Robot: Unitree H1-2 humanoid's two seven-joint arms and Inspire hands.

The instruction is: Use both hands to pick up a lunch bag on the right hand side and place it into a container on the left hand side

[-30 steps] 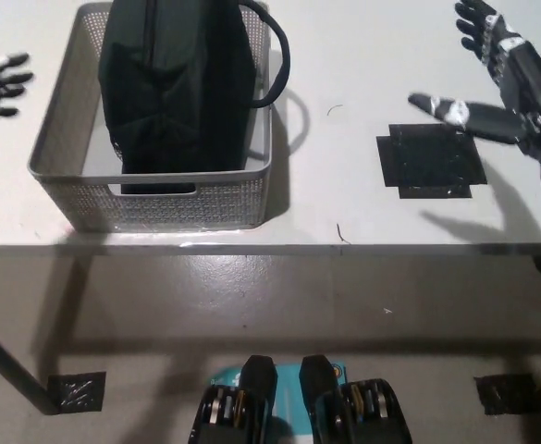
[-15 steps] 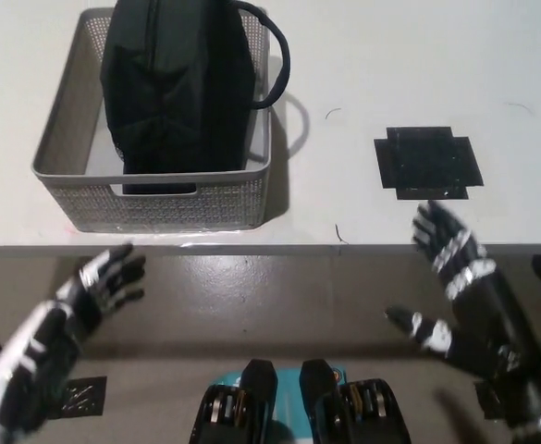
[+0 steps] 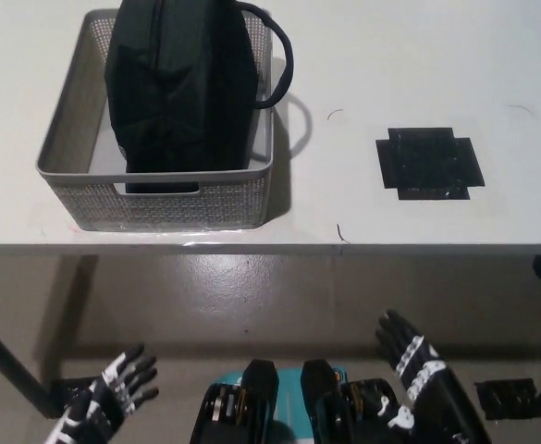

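Overhead, the white tabletop carries three items. A grey perforated plastic basket stands on the left part of the table, well above and ahead of both hands. Inside it sits the black fabric lunch bag, upright and filling most of the basket's width, its top standing above the rim. The bag's black loop handle hangs out over the basket's right wall. To the right of the basket, well apart from it, a black cross-shaped patch of tape lies flat on the table, roughly in line above the right hand.

Both hands are below the table's near edge, over the grey-brown floor, touching nothing. The left hand shows at the lower left with fingers spread apart, holding nothing. The black right hand shows at the lower right, fingers straight, close together and pointing up toward the table edge, empty.

Small black tape squares mark the floor near the right hand, and another lies close beside the left hand. A dark table leg runs diagonally just left of the left hand.
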